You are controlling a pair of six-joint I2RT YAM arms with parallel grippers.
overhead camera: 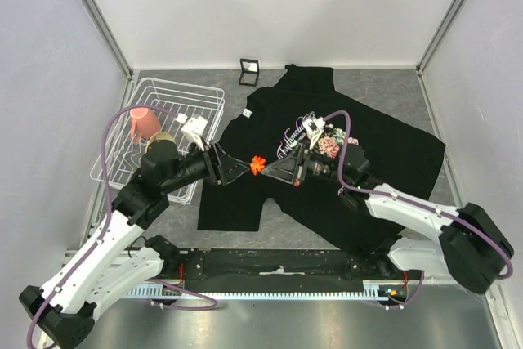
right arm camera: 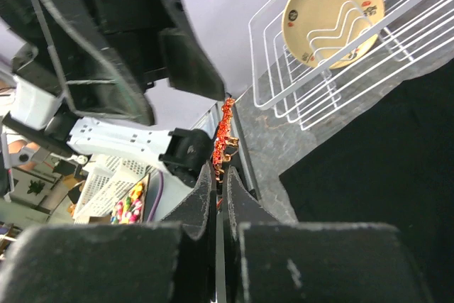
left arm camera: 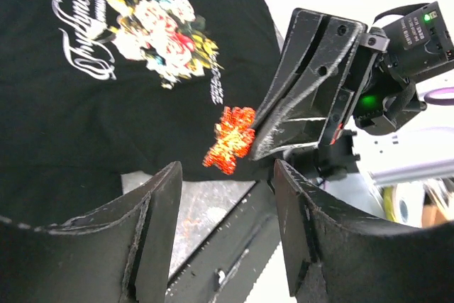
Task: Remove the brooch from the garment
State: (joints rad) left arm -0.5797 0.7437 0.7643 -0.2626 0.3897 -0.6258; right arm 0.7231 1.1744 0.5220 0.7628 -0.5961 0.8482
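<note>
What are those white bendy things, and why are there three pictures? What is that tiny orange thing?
The white bendy things are two robot arms. Each ends in a gripper, like a hand with only two fingers. One picture comes from a camera high above the table. The other two come from little cameras on the arms' wrists, so you see their own fingers up close.

On the table lies a black T-shirt with printed flowers. Beside it stands a white wire rack with a pink cup and a yellow plate.

The tiny orange thing is a brooch. The right gripper pinches it between shut fingers, high above the shirt. The left gripper waits open, facing it.
</note>
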